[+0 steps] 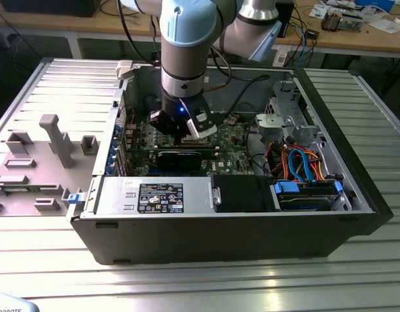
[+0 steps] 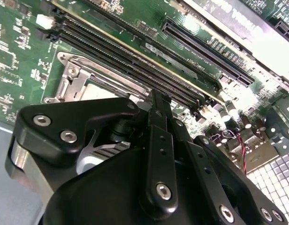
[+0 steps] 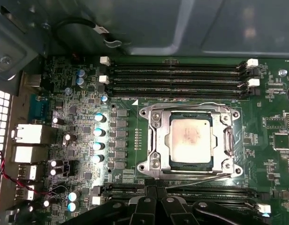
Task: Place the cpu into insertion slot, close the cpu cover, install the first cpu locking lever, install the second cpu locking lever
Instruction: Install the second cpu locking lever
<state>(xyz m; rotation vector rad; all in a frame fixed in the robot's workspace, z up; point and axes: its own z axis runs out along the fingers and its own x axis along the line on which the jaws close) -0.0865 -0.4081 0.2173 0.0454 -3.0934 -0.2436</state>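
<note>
The end effector (image 3: 156, 194), fingers closed together and empty, is seen just beside one cpu (image 3: 189, 139) seated under one cpu cover (image 3: 158, 140).

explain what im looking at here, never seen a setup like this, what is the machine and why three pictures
The machine is a robot arm reaching down into an open computer case that lies on a metal table. The exterior view is taken from a camera off the arm. Both wrist views come from cameras riding on the arm, looking at the green motherboard. In the first wrist view the cpu sits in its socket with the cpu cover closed around it and thin wire levers along two edges. The tool is the black part hovering just beside that socket; I cannot see it holding anything.
</note>
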